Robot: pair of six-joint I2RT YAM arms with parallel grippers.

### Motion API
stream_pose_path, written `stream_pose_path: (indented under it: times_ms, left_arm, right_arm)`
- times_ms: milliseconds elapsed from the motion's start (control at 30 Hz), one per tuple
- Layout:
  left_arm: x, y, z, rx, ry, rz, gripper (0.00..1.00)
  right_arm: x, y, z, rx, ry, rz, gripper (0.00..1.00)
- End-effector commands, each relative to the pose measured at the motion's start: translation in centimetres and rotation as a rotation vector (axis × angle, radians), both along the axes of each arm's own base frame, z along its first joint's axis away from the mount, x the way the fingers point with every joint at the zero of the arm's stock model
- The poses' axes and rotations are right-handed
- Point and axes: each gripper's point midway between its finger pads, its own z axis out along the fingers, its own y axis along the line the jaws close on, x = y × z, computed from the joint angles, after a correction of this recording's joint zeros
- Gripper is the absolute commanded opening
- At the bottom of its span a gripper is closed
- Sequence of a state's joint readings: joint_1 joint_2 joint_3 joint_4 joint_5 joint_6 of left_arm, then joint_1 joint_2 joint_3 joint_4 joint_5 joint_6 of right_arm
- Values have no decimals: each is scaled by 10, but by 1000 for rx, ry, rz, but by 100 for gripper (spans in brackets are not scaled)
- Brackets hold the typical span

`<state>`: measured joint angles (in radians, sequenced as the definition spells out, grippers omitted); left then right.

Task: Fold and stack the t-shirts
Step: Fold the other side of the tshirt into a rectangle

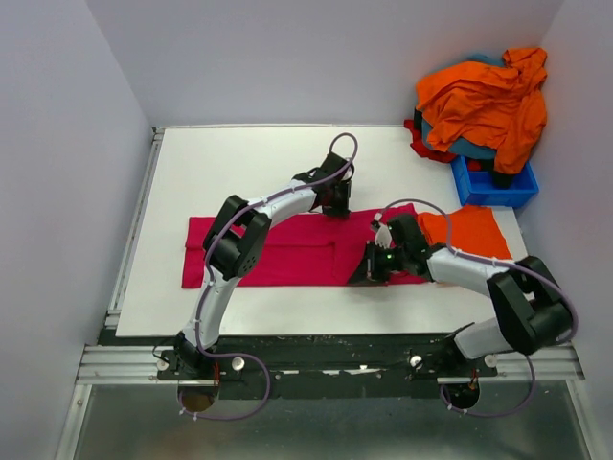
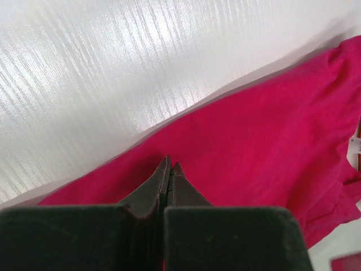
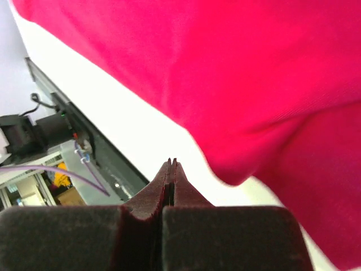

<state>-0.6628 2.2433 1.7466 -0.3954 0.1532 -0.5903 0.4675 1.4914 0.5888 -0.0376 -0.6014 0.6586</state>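
A magenta-pink t-shirt point(image 1: 287, 254) lies flat in a long band across the middle of the white table. My left gripper point(image 1: 337, 211) is shut and empty, its tips point(image 2: 169, 164) resting over the shirt point(image 2: 254, 141) just inside its far edge. A white neck label point(image 2: 354, 145) shows at the right. My right gripper point(image 1: 361, 277) is shut and empty at the shirt's near edge, its tips point(image 3: 171, 162) over bare table beside the cloth point(image 3: 254, 68). A folded orange t-shirt point(image 1: 471, 232) lies on the table to the right.
A blue plastic bin point(image 1: 498, 192) stands at the back right, heaped with an orange shirt point(image 1: 488, 101), a teal one point(image 1: 474, 149) and a red one point(image 1: 426, 144). The table's front rail point(image 3: 84, 135) runs close to my right gripper. Grey walls surround the table.
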Motion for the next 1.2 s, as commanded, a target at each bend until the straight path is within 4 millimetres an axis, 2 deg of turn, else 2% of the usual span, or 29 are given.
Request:
stream_pose_path:
  times_ms: [0, 100, 200, 300, 367, 400, 567, 667, 867, 1167]
  left_arm:
    - [5, -2, 0, 9, -10, -2, 0]
    - [8, -3, 8, 5, -28, -7, 0]
    - [11, -4, 28, -9, -68, -15, 0]
    - [13, -3, 52, -23, -114, -18, 0]
    - [13, -1, 67, -32, -139, -16, 0]
    - [13, 0, 72, -37, -149, -16, 0]
    - [1, -9, 89, -80, -179, -48, 0]
    - [-11, -29, 84, -100, -168, -96, 0]
    - [-25, -61, 64, -124, -131, -155, 0]
    - [-22, -69, 30, -96, -87, -161, 0]
  right_arm:
    - [-6, -1, 34, 32, -57, -7, 1]
    - [12, -27, 45, -124, -153, -84, 1]
    - [34, -61, 54, -269, -234, -216, 1]
    - [45, -90, 57, -367, -275, -329, 1]
    - [43, -101, 52, -399, -274, -367, 11]
    - [41, -103, 49, -404, -271, -378, 24]
    - [20, -106, 20, -394, -174, -420, 30]
    - [10, -101, 6, -355, -120, -432, 31]
    - [7, -99, -4, -341, -92, -438, 32]
    - [7, -92, -13, -332, -57, -410, 30]
